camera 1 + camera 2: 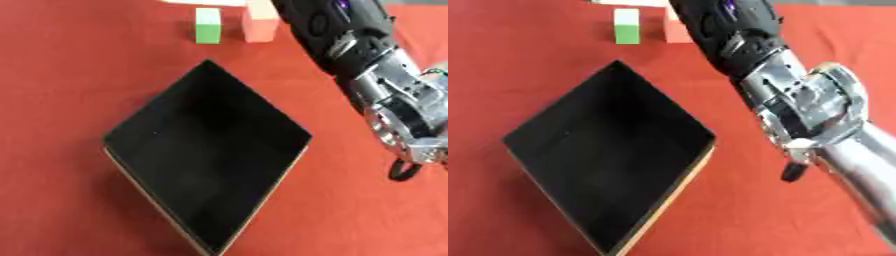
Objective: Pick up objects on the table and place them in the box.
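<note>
Plainly, the right arm reaches over the table beyond the far corner of the black box, where the green block and pink block stand upright, its fingers hidden, so I cannot tell their state.

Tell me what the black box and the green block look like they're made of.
The black box looks like card or thin board: matte dark inside, with a pale raw edge showing along its lower rim. The green block looks like painted wood or plastic, with flat even colour and crisp square edges; which one it is isn't clear.
</note>
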Motion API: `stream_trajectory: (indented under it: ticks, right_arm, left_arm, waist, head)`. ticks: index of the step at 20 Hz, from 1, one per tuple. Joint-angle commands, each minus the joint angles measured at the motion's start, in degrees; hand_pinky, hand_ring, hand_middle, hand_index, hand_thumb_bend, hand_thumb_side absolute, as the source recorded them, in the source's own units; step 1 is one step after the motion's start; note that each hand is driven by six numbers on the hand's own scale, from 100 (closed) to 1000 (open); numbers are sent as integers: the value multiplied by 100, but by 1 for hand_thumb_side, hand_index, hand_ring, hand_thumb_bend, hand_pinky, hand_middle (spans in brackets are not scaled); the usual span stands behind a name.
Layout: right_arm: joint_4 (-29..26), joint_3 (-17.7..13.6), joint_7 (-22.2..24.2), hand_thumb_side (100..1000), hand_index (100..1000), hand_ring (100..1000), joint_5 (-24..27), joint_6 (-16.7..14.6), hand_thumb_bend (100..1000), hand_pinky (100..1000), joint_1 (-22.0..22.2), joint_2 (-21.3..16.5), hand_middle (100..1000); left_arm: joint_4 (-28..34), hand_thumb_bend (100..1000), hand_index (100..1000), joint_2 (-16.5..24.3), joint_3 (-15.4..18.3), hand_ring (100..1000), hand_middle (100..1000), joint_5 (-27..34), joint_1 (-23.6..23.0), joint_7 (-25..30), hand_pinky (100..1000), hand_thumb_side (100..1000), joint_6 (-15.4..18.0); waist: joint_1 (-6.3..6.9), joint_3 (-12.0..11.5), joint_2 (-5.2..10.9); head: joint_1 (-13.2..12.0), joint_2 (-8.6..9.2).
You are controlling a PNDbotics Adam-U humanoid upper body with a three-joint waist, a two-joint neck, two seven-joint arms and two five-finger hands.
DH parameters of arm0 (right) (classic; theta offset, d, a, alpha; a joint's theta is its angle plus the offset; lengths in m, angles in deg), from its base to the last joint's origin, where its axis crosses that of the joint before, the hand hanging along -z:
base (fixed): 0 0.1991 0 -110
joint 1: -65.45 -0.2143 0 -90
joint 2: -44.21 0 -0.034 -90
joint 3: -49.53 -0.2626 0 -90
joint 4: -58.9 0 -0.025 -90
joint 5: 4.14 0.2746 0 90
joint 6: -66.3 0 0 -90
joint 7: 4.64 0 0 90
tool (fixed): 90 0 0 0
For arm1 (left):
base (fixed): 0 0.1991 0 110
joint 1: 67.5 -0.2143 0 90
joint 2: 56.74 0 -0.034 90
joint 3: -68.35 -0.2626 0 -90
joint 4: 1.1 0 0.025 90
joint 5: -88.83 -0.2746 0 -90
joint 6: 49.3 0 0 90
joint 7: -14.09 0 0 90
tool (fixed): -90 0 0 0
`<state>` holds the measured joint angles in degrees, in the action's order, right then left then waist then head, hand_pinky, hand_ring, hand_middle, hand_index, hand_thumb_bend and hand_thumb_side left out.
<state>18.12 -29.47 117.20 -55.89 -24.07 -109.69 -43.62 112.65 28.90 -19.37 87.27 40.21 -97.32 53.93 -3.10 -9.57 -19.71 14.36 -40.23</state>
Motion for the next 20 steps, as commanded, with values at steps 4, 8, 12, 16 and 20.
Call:
stream_trajectory:
  ticks: [4,8,12,16,20]
  right_arm:
    - [-73,-885,817,172,984,982,-1701,-968,570,962,-130,74,961]
    - [34,-1008,953,164,986,984,-1969,-1103,539,961,-74,96,971]
    - [162,-993,1035,144,987,985,-2002,-1159,497,961,-36,88,978]
    - [196,-988,1056,144,987,985,-2001,-1168,497,961,-35,81,978]
    - [335,-969,1116,177,987,990,-2077,-1128,489,961,22,68,989]
  left_arm:
    - [85,264,863,20,-7,756,691,27,28,31,573,894,-6]
    - [85,265,862,8,-1,756,690,34,22,30,573,895,-9]
    - [85,265,861,5,-2,755,689,40,19,33,572,896,-12]
    - [85,265,861,5,-3,755,689,44,18,38,572,896,-12]
    - [85,266,858,0,-7,755,687,49,19,45,572,897,-13]
  waist:
    - [53,-7,125]
    - [47,-18,114]
    - [40,-17,104]
    - [38,-15,103]
    - [20,-25,79]
  head:
    - [70,280]
    - [112,362]
    - [121,349]
    - [122,343]
    - [128,326]
